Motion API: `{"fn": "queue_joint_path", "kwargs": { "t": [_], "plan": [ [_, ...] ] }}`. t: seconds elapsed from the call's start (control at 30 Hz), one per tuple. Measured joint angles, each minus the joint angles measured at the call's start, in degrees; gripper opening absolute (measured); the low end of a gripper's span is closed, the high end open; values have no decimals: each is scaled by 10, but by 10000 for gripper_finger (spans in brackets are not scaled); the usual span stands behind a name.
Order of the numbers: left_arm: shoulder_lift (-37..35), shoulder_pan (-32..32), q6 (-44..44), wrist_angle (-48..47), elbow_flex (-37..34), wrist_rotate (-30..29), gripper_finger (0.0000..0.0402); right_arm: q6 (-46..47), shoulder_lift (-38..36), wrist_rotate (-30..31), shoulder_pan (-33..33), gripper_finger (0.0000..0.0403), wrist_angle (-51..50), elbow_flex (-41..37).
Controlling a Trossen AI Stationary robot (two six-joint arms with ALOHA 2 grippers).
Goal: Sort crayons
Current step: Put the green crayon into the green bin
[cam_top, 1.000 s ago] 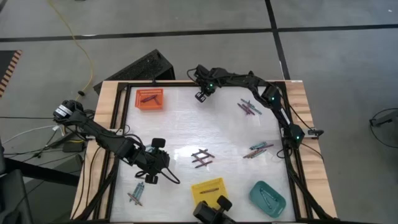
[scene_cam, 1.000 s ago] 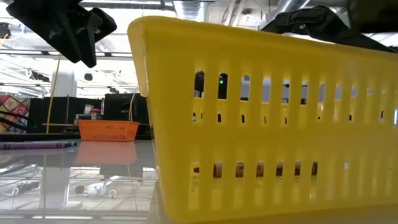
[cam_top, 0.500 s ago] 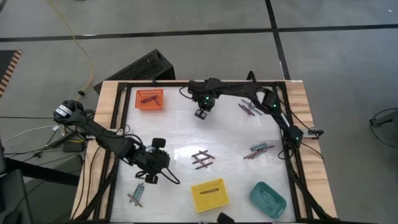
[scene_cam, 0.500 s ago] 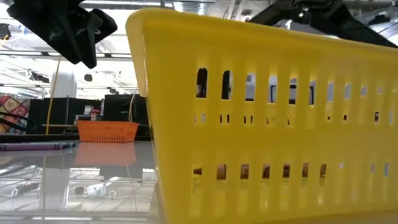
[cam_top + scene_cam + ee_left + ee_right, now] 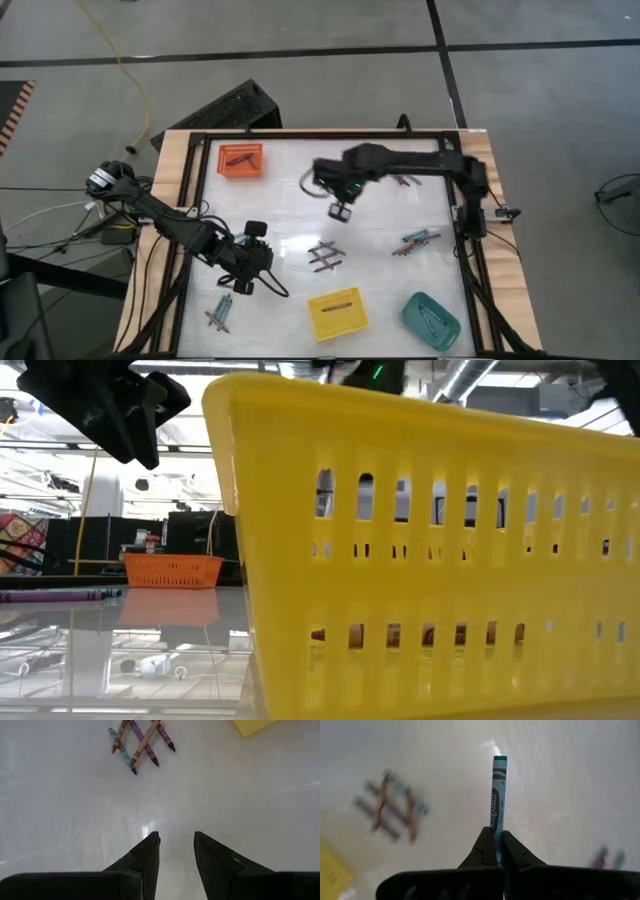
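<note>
Since a second ago, the right gripper (image 5: 340, 211) has swung from the top edge of the table down toward the middle of the picture. It is pinched tight on a teal crayon (image 5: 498, 795), which sticks straight out past its tips. It probably holds it by one end so it can drop it neatly. The teal tray (image 5: 430, 318) sits at the lower right, so I think the crayon is going there.

The left gripper (image 5: 243, 285) waits at the lower left with its fingers a little apart and nothing between them. A small pile of crayons (image 5: 218, 315) lies just below it. More crossed crayons (image 5: 323, 256) sit in the middle, above the yellow tray (image 5: 337, 313). Other crayons (image 5: 415, 243) lie at the right. The orange tray (image 5: 241, 160) at the upper left has dark crayons in it.
</note>
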Motion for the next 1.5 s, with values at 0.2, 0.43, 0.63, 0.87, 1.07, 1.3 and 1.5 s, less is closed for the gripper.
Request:
{"fn": "queue_joint_path", "kwargs": {
  "t": [0.2,0.43,0.63,0.87,1.07,1.3,1.5],
  "plan": [
    [0,5,35,19,0,-17,112,141,-52,51,147,0,-66,1],
    [0,30,101,73,0,-17,112,352,-61,98,328,0,-120,1],
    [0,70,178,144,0,9,112,519,-28,105,453,0,-131,1],
    [1,130,235,226,0,85,112,700,29,91,562,0,-128,1],
    [28,174,264,279,0,140,112,825,73,77,632,0,-128,1],
    [97,209,303,323,1,181,112,928,116,38,677,0,-133,1],
    [163,228,325,317,32,233,112,970,132,28,694,0,-133,-2]
  ]
}}
